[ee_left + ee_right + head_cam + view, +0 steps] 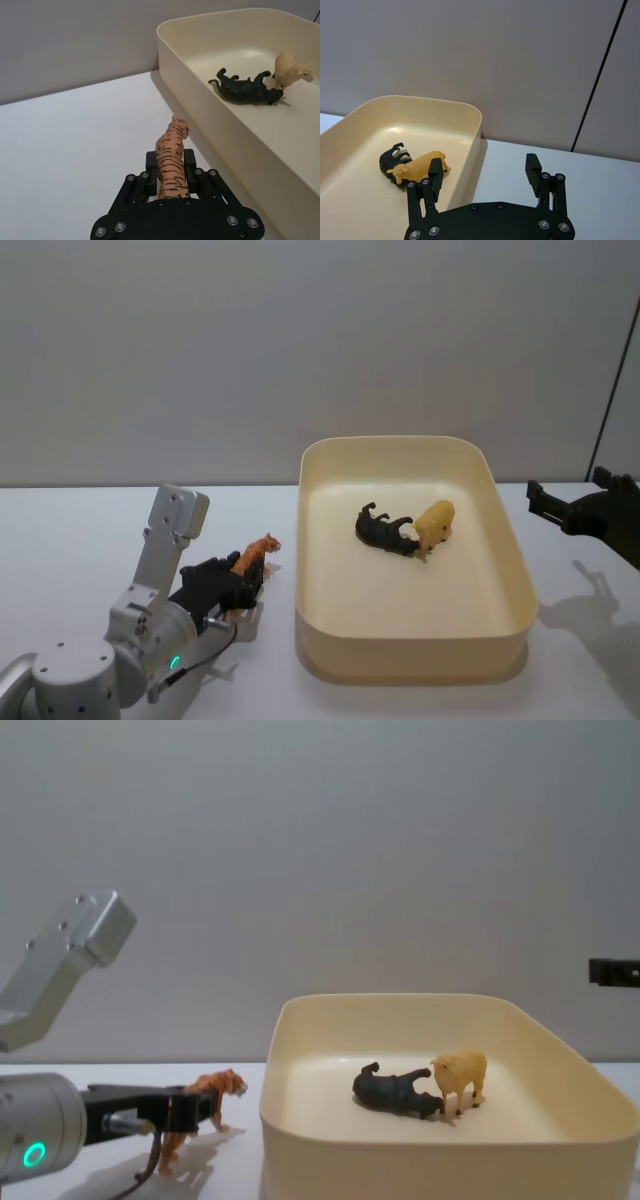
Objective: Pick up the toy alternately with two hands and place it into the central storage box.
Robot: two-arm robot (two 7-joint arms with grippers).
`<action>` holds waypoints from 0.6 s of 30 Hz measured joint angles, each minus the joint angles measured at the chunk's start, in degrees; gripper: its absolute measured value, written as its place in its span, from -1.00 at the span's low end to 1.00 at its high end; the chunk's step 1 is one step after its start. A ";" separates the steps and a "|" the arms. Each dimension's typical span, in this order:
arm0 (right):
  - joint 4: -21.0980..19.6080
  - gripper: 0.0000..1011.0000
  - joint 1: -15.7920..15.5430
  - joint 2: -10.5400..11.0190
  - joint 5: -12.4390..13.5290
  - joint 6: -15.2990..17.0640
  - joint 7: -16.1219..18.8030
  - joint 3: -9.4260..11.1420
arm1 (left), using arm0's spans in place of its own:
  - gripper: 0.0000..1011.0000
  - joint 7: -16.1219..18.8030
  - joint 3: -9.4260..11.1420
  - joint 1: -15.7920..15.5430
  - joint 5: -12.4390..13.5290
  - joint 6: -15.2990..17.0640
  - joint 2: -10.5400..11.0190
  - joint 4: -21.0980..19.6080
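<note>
Tiger figure (256, 556), orange with black stripes, sits pinched between the jaws of my left gripper (228, 585) at about 8 o'clock from the storage box (413, 649), just outside its left wall. On my left wrist feed the tiger (171, 161) stands between the two black fingers (151, 163), head pointing away from the gripper (170, 165) toward the box wall (220, 135). From the chest camera the tiger (205, 1105) stands level, its feet at or just above the white tabletop (130, 1080); I cannot tell whether they touch.

Inside the cream-yellow box, near its middle, a black animal figure (385, 531) lies on its side. Touching it at 3 o'clock is a pale yellow sheep figure (435, 523); the chest camera shows the sheep (460, 1080) standing upright and the black one (395, 1092) lying flat.

My right gripper (585, 512) hangs at 3 o'clock from the box, off its right wall and apart from it. On the right wrist feed its jaws are spread wide with nothing between them (485, 172).
</note>
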 joint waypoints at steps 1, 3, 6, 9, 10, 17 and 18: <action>0.00 0.98 0.00 0.00 0.00 0.00 0.00 0.00 | -0.42 -0.04 -0.03 -0.07 0.17 -0.16 -0.01 -0.02; 0.00 0.98 0.00 0.00 0.00 0.00 0.00 0.00 | -0.42 -0.16 -0.11 -0.35 0.79 -0.72 -0.04 -0.08; 0.00 0.98 0.00 0.00 0.00 0.00 0.00 0.00 | -0.42 -0.22 -0.25 -0.78 1.84 -1.50 -0.10 -0.23; 0.00 0.98 0.00 0.00 0.00 0.00 0.00 0.00 | -0.42 -0.22 -0.44 -1.34 2.90 -2.29 -0.16 -0.45; 0.00 0.98 0.00 0.00 0.00 0.00 0.00 0.00 | -0.42 -0.23 -0.51 -1.53 3.29 -2.54 -0.18 -0.52; 0.00 0.98 0.00 0.00 0.00 -0.01 0.00 0.00 | -0.42 -0.33 -1.11 -3.49 6.36 -4.32 -0.49 -1.06; 0.00 0.98 0.00 0.00 0.00 -0.01 0.00 0.00 | -0.42 -0.47 -1.16 -3.77 6.67 -4.50 -0.54 -1.07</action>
